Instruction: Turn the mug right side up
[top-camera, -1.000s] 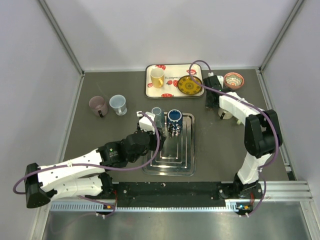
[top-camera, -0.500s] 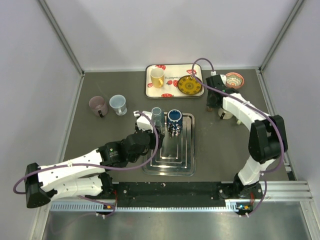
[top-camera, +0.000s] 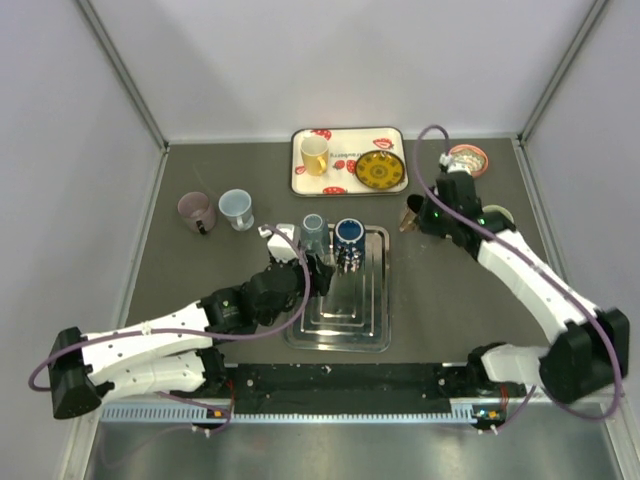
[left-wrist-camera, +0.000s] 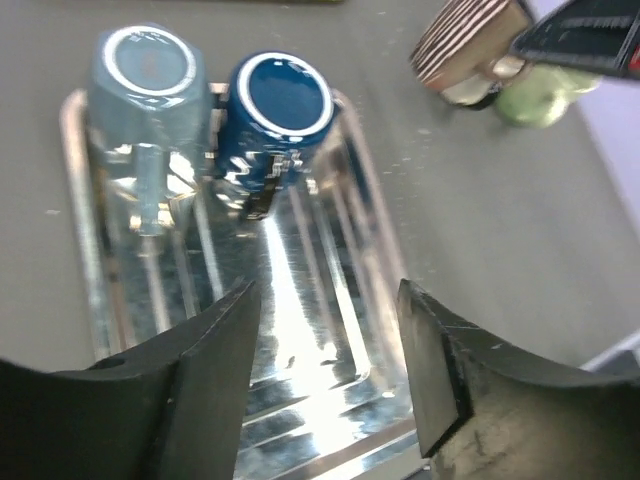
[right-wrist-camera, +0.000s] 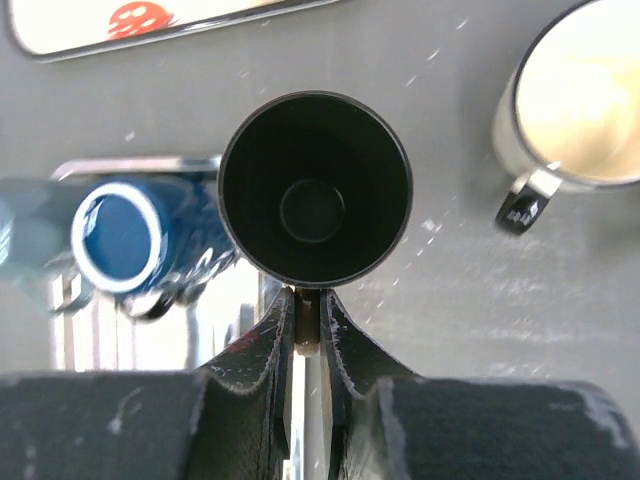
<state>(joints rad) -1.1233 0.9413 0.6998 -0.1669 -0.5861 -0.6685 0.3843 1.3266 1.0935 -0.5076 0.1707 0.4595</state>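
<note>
The right tool (right-wrist-camera: 309, 315) is clenched only on the thin handle (right-wrist-camera: 308, 338) of the mug (right-wrist-camera: 314, 187), which hangs tilted above the tabletop (top-camera: 440, 300) just beside the metal tray (top-camera: 352, 312), so it may slip while turning; the left tool (left-wrist-camera: 325, 300) is released.

2 mugs (top-camera: 314, 229) (top-camera: 348, 234) on tray (top-camera: 345, 330)

The right arm (top-camera: 540, 285) has been drawn back from the far right of the table, its elbow swung out toward the near right edge. The striped mug (right-wrist-camera: 315, 187) has been carried left toward the metal tray (top-camera: 375, 300), pinched by its handle in the right gripper (right-wrist-camera: 308, 335). The pale green mug (top-camera: 497, 214) has been partly uncovered. The left gripper (left-wrist-camera: 325, 370) has been opened slightly wider.
</note>
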